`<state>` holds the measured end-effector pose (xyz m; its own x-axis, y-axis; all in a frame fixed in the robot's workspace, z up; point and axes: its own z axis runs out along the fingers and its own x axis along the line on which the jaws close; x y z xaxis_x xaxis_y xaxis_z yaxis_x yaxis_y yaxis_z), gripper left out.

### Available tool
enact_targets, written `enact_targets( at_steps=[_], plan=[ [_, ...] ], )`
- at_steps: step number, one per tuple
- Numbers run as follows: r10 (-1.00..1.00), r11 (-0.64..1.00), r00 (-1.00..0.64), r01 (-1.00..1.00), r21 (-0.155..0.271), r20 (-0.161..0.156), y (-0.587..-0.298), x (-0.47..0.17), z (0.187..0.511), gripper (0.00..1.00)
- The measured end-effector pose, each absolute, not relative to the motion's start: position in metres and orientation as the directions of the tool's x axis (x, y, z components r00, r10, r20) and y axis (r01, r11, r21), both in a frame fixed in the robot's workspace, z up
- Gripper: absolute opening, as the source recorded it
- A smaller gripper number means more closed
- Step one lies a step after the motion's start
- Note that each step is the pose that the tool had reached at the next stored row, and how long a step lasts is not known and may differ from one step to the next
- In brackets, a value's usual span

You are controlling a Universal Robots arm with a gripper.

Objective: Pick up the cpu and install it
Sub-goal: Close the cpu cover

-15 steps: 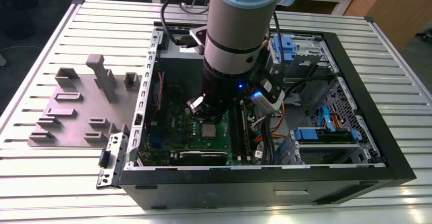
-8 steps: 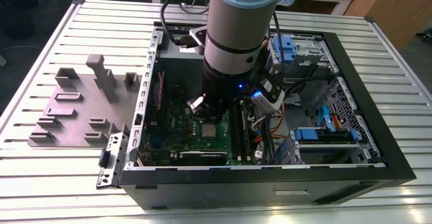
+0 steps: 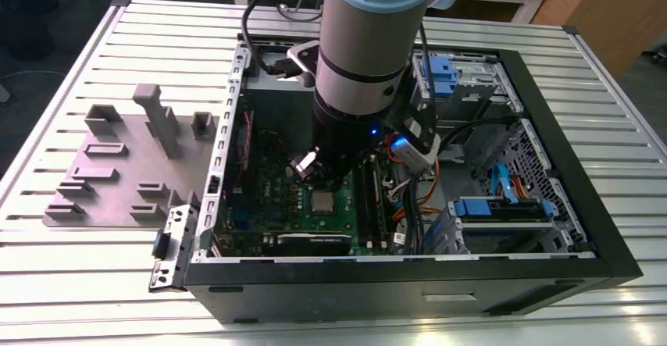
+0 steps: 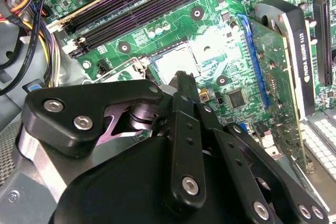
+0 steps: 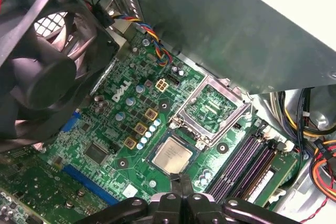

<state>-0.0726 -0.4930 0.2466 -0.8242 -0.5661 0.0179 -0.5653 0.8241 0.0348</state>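
Just above the flat, square, silvery-topped cpu (image 5: 172, 153) on the green motherboard (image 5: 123, 124), closed, empty black hand (image 5: 182, 181)

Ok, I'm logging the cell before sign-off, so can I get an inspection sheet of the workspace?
Surface: slatted metal table carrying an open computer case.
Job's things: cpu lies flat on the green motherboard, beside the open socket frame.
Clutter: grey fixture tray on the table at the exterior view's left of the case.
Gripper: gripper shut, holding nothing, just above the cpu.
Cables: orange, yellow and black bundle at the case edge; coloured fan wires near the fan.
Surroundings: wooden furniture behind the table.
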Motion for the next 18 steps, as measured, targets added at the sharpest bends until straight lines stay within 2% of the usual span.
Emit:
enact_targets(
  at_steps=[18],
  plan=[
    [-0.569, 0.822, -0.822, -0.569, 0.035, 0.018, -0.4923, -0.0629, 0.2463, 0.11]
  ],
)
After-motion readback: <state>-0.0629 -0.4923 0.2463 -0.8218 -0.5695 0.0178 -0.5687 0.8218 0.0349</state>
